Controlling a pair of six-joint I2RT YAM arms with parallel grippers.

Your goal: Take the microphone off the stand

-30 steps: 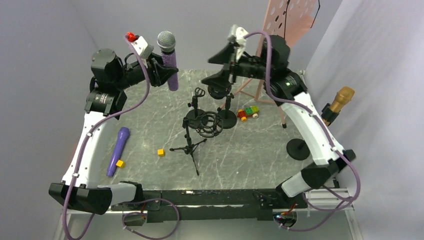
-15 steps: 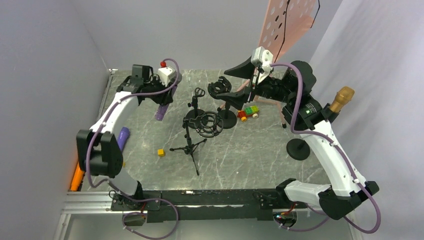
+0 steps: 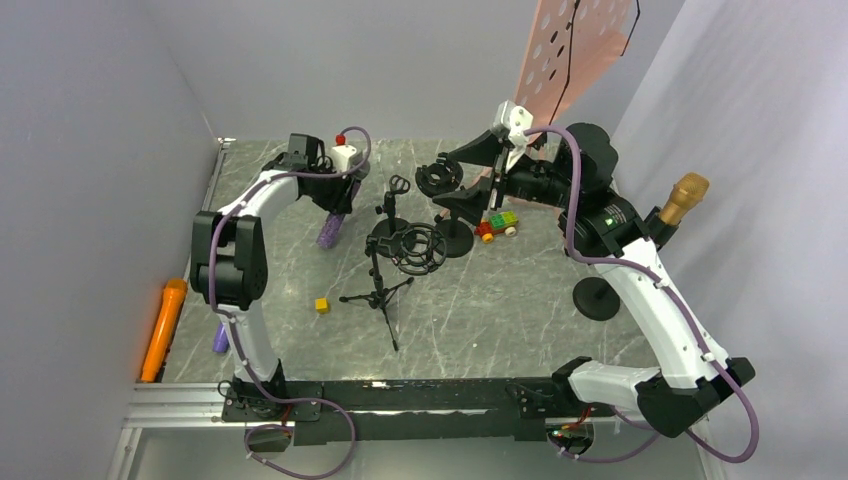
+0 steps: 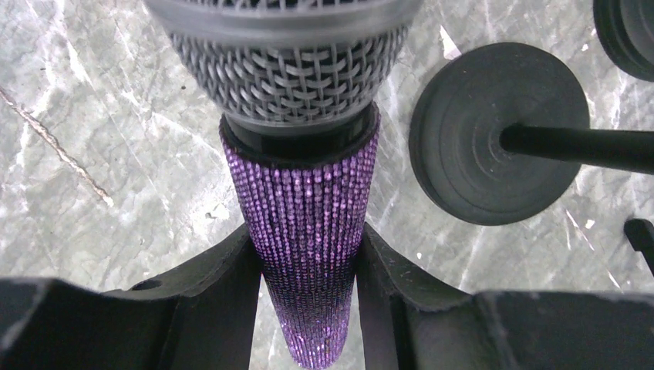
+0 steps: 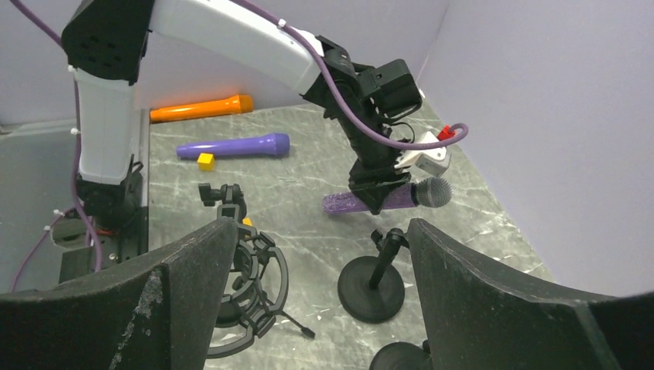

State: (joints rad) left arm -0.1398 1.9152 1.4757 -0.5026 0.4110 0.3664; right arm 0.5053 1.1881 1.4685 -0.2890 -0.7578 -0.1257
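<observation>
Here, left end effector (image 4: 308,266) clamps a beaded, mesh-headed microphone (image 4: 302,193).

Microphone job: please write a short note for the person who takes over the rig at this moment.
Left gripper: shut on the handle of the sparkly purple microphone.
Right gripper: open, empty, raised near the round-base stand.
Microphone: off the stand, roughly horizontal, low over the table, left of that stand in the top view.
Done: removal. Left: probably lay it down and release.
</observation>
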